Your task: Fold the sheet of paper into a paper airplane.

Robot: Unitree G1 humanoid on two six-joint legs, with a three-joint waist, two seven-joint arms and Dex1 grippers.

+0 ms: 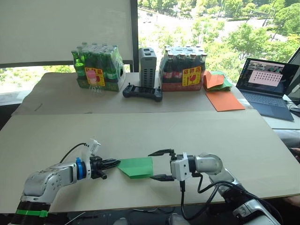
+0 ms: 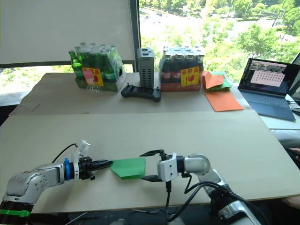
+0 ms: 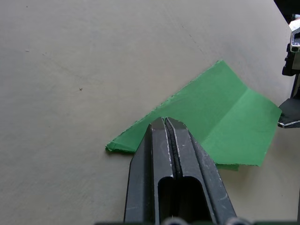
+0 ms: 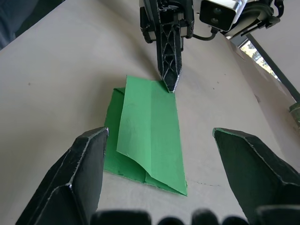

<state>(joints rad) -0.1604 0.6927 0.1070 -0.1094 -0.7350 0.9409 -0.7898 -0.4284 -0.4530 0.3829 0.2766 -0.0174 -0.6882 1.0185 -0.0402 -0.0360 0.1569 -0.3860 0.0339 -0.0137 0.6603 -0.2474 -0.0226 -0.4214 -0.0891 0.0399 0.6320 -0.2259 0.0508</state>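
The left gripper (image 1: 114, 162) has its two black fingers pressed together, and their tips lie on the pointed end of the sheet of paper (image 1: 137, 167); whether they pinch the paper's edge or only rest on it cannot be told. The right gripper (image 1: 158, 165) faces it from the other side with its fingers spread wide, one off each side of the paper's square end and neither touching it. The green sheet lies flat on the table (image 1: 197, 131) between the two grippers, partly folded: a layered flap runs along its length with a crease down it, and the end toward the left gripper narrows to a point.

Well beyond the grippers, at the table's far side, stand two shrink-wrapped packs of bottles, a green pack (image 1: 97, 69) and a darker pack (image 1: 183, 69), each with a yellow-and-red label whose writing is too small to read. Between them are a grey box (image 1: 147, 67) and a black controller (image 1: 142, 92). Beyond the right gripper lie orange sheets (image 1: 224, 100) and an open laptop (image 1: 267, 88).
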